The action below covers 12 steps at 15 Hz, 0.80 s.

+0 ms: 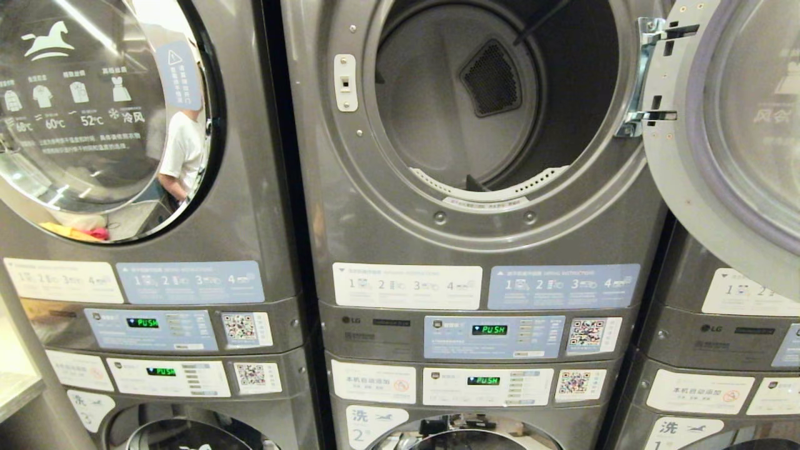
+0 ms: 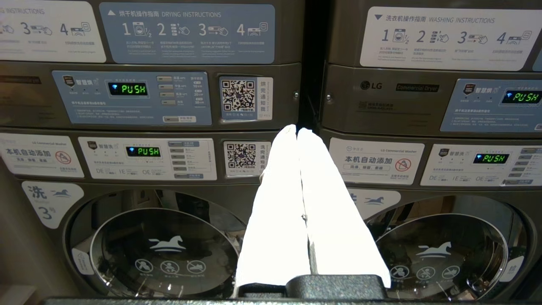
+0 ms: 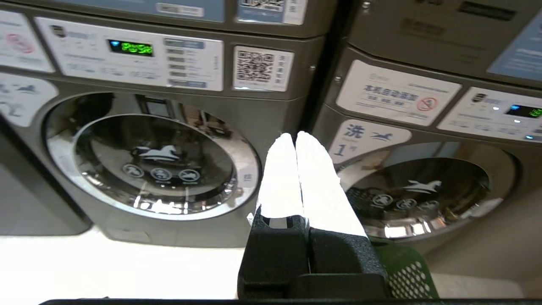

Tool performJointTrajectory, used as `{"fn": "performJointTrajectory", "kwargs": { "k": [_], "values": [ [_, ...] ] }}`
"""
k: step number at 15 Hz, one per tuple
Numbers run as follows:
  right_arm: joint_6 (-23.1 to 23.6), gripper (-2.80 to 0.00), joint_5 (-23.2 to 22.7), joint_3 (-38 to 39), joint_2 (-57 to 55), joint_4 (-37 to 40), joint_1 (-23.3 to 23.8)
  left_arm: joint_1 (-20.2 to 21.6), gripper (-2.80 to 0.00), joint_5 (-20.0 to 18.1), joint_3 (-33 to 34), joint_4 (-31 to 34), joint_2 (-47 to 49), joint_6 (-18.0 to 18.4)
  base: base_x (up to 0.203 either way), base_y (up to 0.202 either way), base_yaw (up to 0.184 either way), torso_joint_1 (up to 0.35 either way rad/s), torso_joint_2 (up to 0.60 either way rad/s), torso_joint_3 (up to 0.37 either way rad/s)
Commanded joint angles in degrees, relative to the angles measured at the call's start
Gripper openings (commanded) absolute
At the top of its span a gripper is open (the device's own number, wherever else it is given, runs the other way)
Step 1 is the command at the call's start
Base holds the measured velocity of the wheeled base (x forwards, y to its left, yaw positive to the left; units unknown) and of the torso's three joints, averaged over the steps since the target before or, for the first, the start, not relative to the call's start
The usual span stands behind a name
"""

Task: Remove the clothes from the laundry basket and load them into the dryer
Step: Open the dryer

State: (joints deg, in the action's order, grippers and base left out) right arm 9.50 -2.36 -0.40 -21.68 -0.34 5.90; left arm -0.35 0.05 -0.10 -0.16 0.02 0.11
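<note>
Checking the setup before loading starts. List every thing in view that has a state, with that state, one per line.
middle dryer door: swung open to the right
middle dryer drum: no clothes visible inside
left dryer door: closed
dryer display: lit, reads PUSH
lower washer doors: closed
green laundry basket: on the floor, only a corner shows, contents hidden
left gripper: shut, holding nothing
right gripper: shut, holding nothing

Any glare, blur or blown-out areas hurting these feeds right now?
Head view: sharp; room reflections on the left dryer door; open drum unevenly lit, right side in dark shadow. Left wrist view: white fingers overexposed, detail lost; panels crisp. Right wrist view: fingers blown out, floor washed white, display slightly blurred.
</note>
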Motion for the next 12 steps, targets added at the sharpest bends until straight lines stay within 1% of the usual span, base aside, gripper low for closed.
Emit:
{"fn": "performJointTrajectory", "kwargs": {
  "k": [1,3,5,6,7,8,11,12],
  "values": [
    [0.0,-2.8,-0.4,0.4,5.7,0.5,-0.3,0.0,-2.8,0.0,0.0,0.0,0.0,0.0,0.0,0.0,0.0,0.0,0.0,0.0],
    [0.1,-2.8,-0.4,0.4,5.1,0.6,-0.8,0.0,-2.8,0.0,0.0,0.0,0.0,0.0,0.0,0.0,0.0,0.0,0.0,0.0],
    [0.5,-2.8,-0.5,0.4,5.3,0.5,-4.2,0.0,-2.8,0.0,0.0,0.0,0.0,0.0,0.0,0.0,0.0,0.0,0.0,0.0],
    [0.6,-2.8,-0.5,0.4,7.1,0.4,-7.2,0.0,-2.8,0.0,0.0,0.0,0.0,0.0,0.0,0.0,0.0,0.0,0.0,0.0],
    [0.7,-2.8,-0.5,0.4,8.1,0.4,-8.3,0.0,-2.8,0.0,0.0,0.0,0.0,0.0,0.0,0.0,0.0,0.0,0.0,0.0],
    [0.6,-2.8,-0.5,0.4,10.1,0.5,-7.8,0.0,-2.8,0.0,0.0,0.0,0.0,0.0,0.0,0.0,0.0,0.0,0.0,0.0],
    [1.0,-2.8,-0.5,0.4,21.0,0.4,-6.3,0.0,-2.8,0.0,0.0,0.0,0.0,0.0,0.0,0.0,0.0,0.0,0.0,0.0],
    [0.8,-2.8,-0.4,0.4,22.2,0.4,-6.0,0.0,-2.8,0.0,0.0,0.0,0.0,0.0,0.0,0.0,0.0,0.0,0.0,0.0]
  ]
}}
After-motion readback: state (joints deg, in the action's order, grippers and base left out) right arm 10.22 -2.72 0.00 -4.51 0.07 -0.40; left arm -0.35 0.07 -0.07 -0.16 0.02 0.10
